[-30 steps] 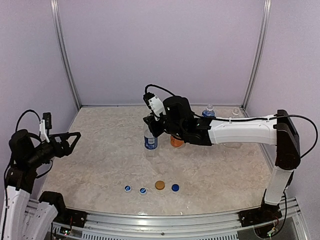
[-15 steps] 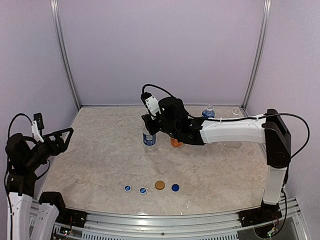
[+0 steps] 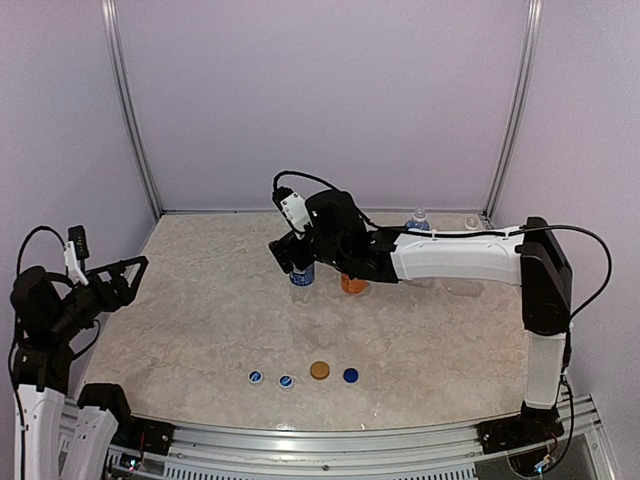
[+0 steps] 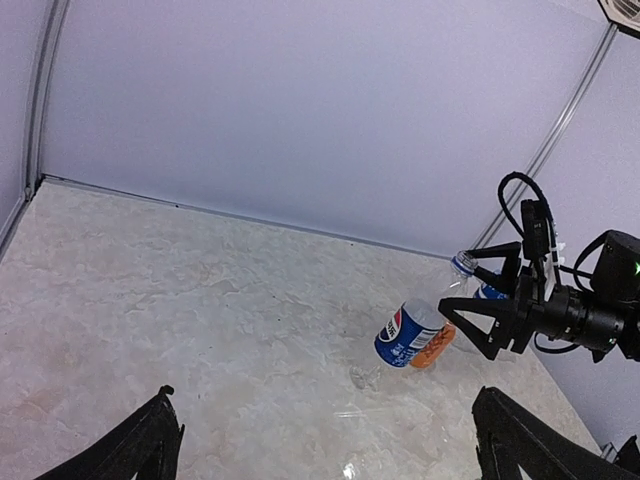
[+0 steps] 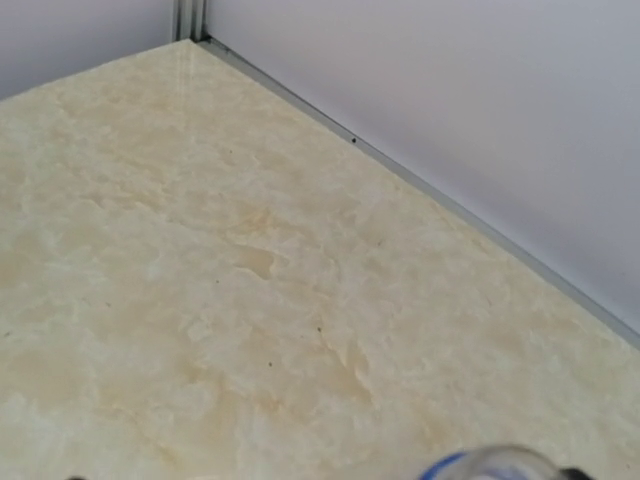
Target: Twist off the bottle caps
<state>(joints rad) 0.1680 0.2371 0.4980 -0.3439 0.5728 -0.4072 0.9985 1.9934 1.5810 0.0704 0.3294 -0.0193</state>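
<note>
**Q.** What has just changed?

**A.** The right hand (image 3: 285, 255) has spread its fingers. A moment earlier they were closed on the top of the bottle with the blue label (image 4: 405, 335). The arm has also shifted a little over the table (image 3: 200, 330). The left hand (image 3: 135, 275) has drawn back toward its own side.

**Q.** What does that mean for the task?

**A.** Probably little is left. Four caps (image 3: 319, 370) lie in a row well away from the right hand, toward the arm bases, one for each bottle in view. The release looks like the setting-down of the last opened bottle.

**Q.** How does the right hand stand now?

**A.** Its fingers are wide apart, as the left wrist view shows most clearly. The labelled bottle is directly beneath the fingertips, and its rim shows at the bottom edge of the right wrist view. It appears to lean in the left wrist view. It is not clamped, but whether a finger touches it cannot be told. The orange bottle (image 3: 352, 284) stands just beside the hand, on its wrist side. Two more bottles (image 3: 418, 221) stand beyond the forearm.

**Q.** And the left hand?

**A.** Its fingers are fully apart and hold nothing, well apart from every bottle.
</note>
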